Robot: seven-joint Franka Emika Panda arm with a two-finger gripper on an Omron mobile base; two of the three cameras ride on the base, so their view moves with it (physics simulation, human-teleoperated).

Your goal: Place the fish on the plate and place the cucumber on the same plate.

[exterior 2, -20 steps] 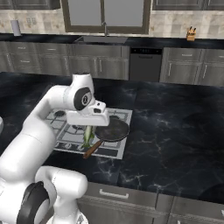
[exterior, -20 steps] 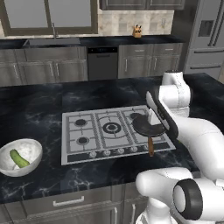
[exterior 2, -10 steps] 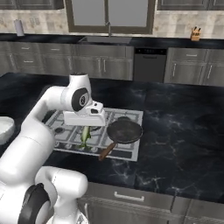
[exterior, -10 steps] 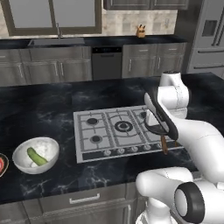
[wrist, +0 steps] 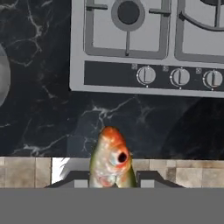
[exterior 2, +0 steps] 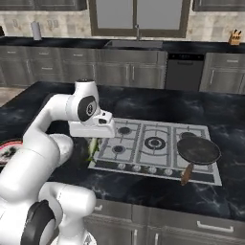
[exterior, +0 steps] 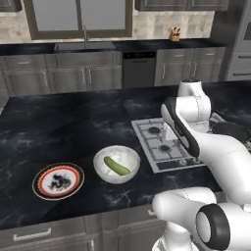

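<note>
The fish (wrist: 111, 159) is held between the closed jaws of the gripper (wrist: 112, 177), head outward, above dark counter beside the stove (wrist: 148, 48). Since the earlier frames the whole scene has slid right, so the base has been driven left. The plate (exterior: 58, 180) has thereby been brought into view, bare, just beside the bowl (exterior: 116, 164) holding the cucumber (exterior: 116, 165). Delivery seems near.

Left of the stove (exterior: 164, 142): a bowl (exterior: 116, 163) (cucumber (exterior: 116, 166) inside), with the plate (exterior: 58, 181) farther left; frying pan (exterior 2: 197, 150) on the stove's right.
</note>
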